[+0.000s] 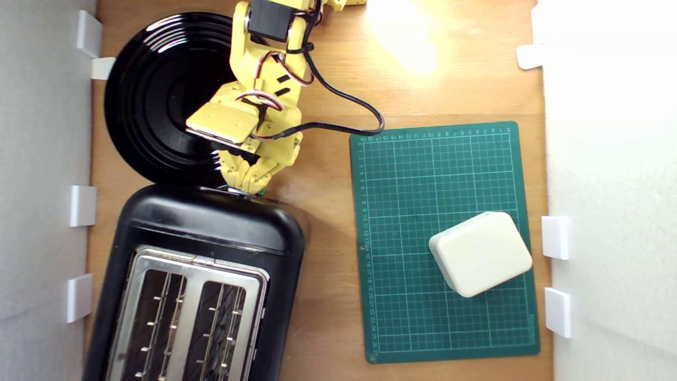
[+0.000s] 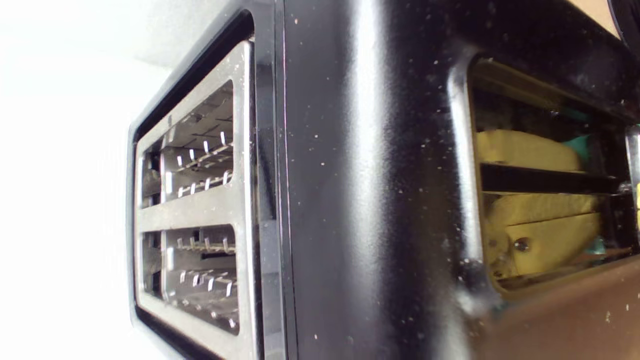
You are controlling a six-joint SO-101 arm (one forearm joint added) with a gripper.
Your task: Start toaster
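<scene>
While the yellow printed gripper (image 1: 249, 182) is held at the end wall of the glossy black two-slot toaster (image 1: 211, 227), teal is glimpsed on its own tips. Jaw state cannot be told. Slots are run away from it; a downward press is likely needed.

surface: my wooden table (image 1: 328, 328) | sides: white walls (image 1: 613, 159) with 7 clips | light: glare patch on wood (image 1: 407, 37)
</scene>
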